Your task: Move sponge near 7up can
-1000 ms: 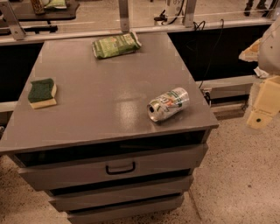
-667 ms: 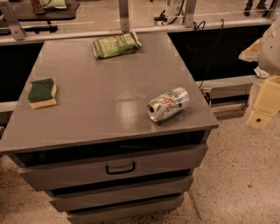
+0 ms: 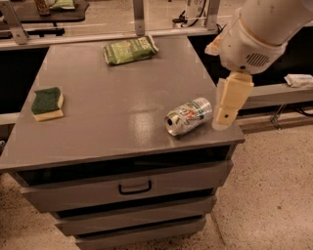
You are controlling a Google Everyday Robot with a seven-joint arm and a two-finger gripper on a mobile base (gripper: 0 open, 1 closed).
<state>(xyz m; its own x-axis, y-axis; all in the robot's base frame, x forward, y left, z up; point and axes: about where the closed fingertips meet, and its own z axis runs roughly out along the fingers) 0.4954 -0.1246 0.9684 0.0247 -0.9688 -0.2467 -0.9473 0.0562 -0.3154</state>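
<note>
The sponge [image 3: 47, 103], dark green on top over pale yellow foam, lies flat near the left edge of the grey table top [image 3: 122, 93]. The 7up can [image 3: 189, 116], silver with a green-and-white label, lies on its side near the table's front right corner. My gripper [image 3: 228, 103] hangs from the white arm at the upper right, just right of the can and above the table's right edge. It holds nothing that I can see. The sponge is far from it, across the table.
A light-green crinkly snack bag [image 3: 130, 50] lies at the back of the table. The table has drawers [image 3: 134, 186] below its front edge. A rail and posts [image 3: 139, 14] run behind it. Speckled floor [image 3: 274, 195] lies to the right.
The arm and gripper have moved left, from beside the table to over its right edge next to the can. The sponge, can and bag lie where they were.
</note>
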